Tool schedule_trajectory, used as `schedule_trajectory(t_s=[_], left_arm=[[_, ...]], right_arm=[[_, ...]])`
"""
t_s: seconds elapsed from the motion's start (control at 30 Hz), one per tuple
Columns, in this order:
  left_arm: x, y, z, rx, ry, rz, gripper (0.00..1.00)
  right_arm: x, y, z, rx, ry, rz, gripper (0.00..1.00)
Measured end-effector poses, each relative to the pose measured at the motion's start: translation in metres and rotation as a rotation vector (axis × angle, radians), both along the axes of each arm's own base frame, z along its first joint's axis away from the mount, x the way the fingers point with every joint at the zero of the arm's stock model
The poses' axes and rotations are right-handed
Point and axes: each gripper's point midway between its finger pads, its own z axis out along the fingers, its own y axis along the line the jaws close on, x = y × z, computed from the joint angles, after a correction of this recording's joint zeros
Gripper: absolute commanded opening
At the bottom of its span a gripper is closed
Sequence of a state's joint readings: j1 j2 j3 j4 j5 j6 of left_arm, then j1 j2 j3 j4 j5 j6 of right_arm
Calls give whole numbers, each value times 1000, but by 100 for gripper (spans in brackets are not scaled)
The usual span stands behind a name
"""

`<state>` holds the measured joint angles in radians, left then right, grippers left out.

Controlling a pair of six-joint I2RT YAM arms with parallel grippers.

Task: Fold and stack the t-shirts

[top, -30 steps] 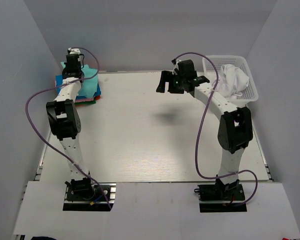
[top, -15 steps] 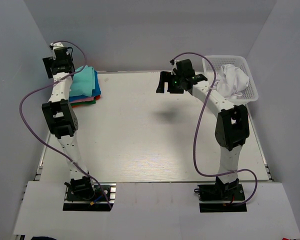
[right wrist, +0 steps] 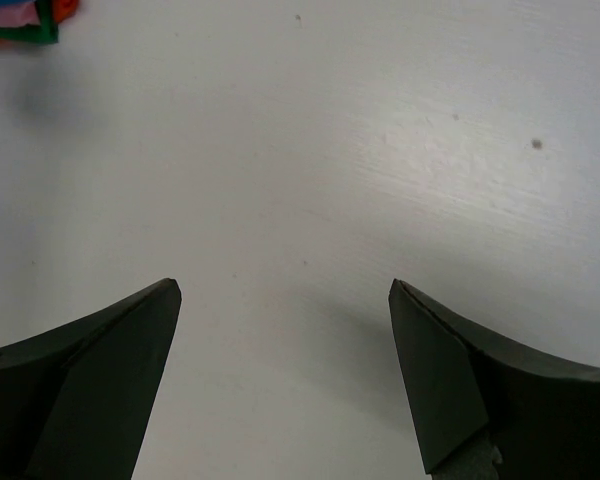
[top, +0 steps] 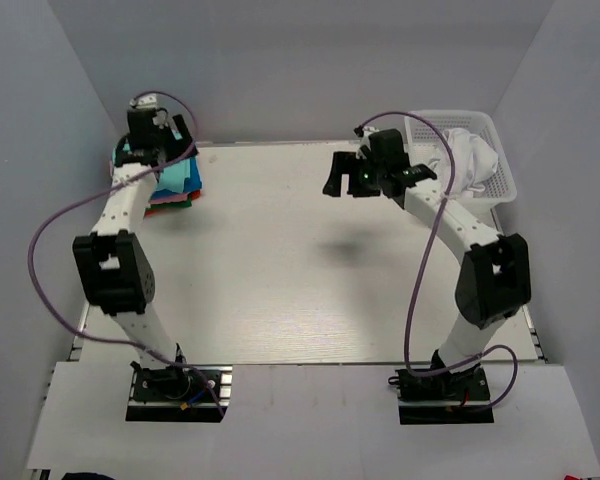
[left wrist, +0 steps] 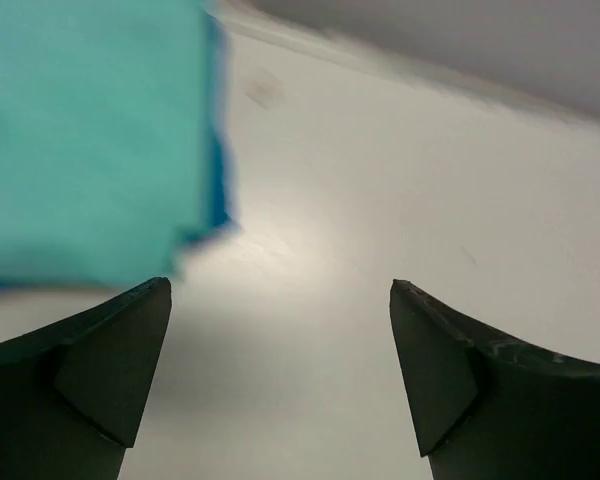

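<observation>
A stack of folded t-shirts (top: 180, 178) lies at the table's far left corner, teal-green on top, then bright blue, with red and green edges (top: 172, 202) below. My left gripper (top: 163, 148) sweeps high above the stack, open and empty. In the left wrist view the teal-green shirt (left wrist: 90, 130) with a blue edge (left wrist: 218, 195) fills the upper left, beyond my left gripper (left wrist: 280, 300). A crumpled white t-shirt (top: 472, 158) sits in the basket. My right gripper (top: 345, 178) hangs open over the far middle of the table; in its wrist view the right gripper (right wrist: 285, 290) holds nothing.
The white lattice basket (top: 500, 180) stands at the far right corner, beside my right arm. A corner of the stack's red and green layers (right wrist: 20, 22) shows at the right wrist view's top left. Grey walls close in the table on three sides.
My left gripper has opened. Its arm swung out to the left wall and came back above the stack. The right arm has shifted slightly right, its gripper still open.
</observation>
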<state>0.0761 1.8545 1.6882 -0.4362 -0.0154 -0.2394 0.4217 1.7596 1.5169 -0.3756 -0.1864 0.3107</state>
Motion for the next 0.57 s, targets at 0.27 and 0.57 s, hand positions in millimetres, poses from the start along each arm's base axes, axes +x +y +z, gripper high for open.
schedule_trajectory(t_s=[0.27, 0.57], left_arm=[[-140, -200, -22, -228, 61, -407, 100], [-189, -201, -25, -252, 70, -409, 100]], right_arm=[[-86, -59, -42, -80, 43, -76, 90], [-129, -84, -60, -41, 27, -161, 90]])
